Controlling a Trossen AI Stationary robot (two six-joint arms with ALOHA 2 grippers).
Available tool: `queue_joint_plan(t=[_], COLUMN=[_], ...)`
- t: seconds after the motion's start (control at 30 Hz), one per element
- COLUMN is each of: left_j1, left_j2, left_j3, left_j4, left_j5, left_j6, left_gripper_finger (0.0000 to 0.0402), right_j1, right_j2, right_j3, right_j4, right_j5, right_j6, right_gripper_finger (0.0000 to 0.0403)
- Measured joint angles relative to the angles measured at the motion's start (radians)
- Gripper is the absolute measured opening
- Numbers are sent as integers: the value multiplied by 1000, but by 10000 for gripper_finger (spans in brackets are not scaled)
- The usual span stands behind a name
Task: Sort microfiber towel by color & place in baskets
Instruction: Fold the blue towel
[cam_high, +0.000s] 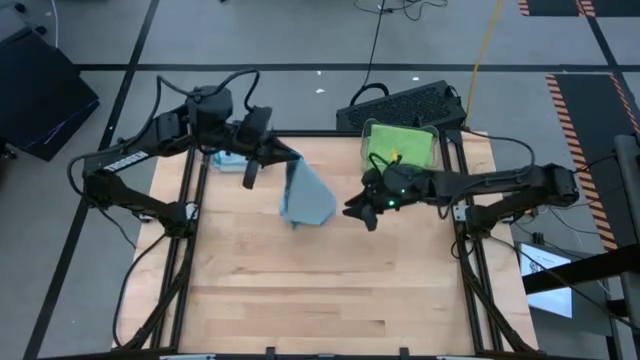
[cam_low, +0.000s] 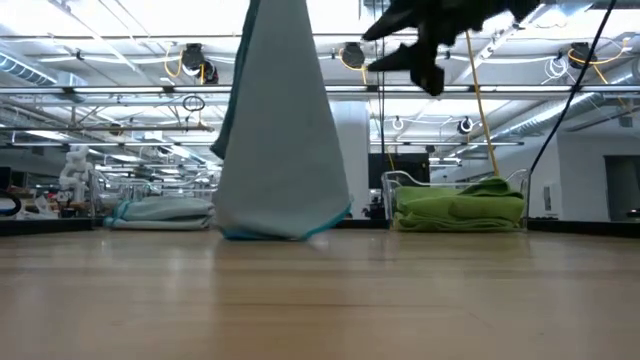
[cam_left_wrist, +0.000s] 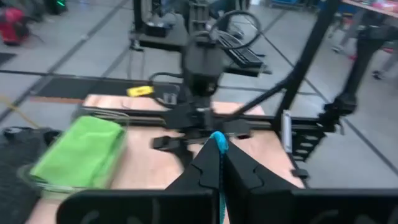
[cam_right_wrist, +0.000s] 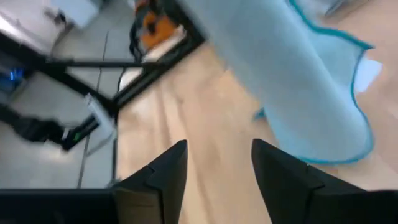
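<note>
Two piles look sorted, green towels (cam_high: 400, 143) in the right basket (cam_high: 432, 150) and blue ones (cam_low: 160, 211) at left, while the left gripper (cam_high: 290, 160), clenched, dangles a light-blue towel (cam_high: 305, 200) mid-table and the right gripper (cam_high: 357, 210) hangs released beside it.

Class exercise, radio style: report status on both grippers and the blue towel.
Left gripper shut on blue towel, hanging to table. Right gripper open, empty, beside it. Green towels in right basket.
</note>
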Motion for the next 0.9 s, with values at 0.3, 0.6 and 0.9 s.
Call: queue_joint_plan(t=[0.3, 0.6, 0.9], left_j1=[-86, -304, -485], left_j2=[-3, -2, -2], left_j3=[-25, -305, -507], left_j4=[-261, -148, 142], left_j5=[15, -23, -126], left_j6=[-48, -209, -460], left_gripper_finger=[4, 6, 6], right_j1=[-61, -113, -184], right_j2=[30, 173, 325], right_j3=[-183, -171, 171], right_j4=[345, 415, 70], right_j5=[121, 29, -80], right_j6=[3, 149, -30], right_gripper_finger=[246, 253, 254])
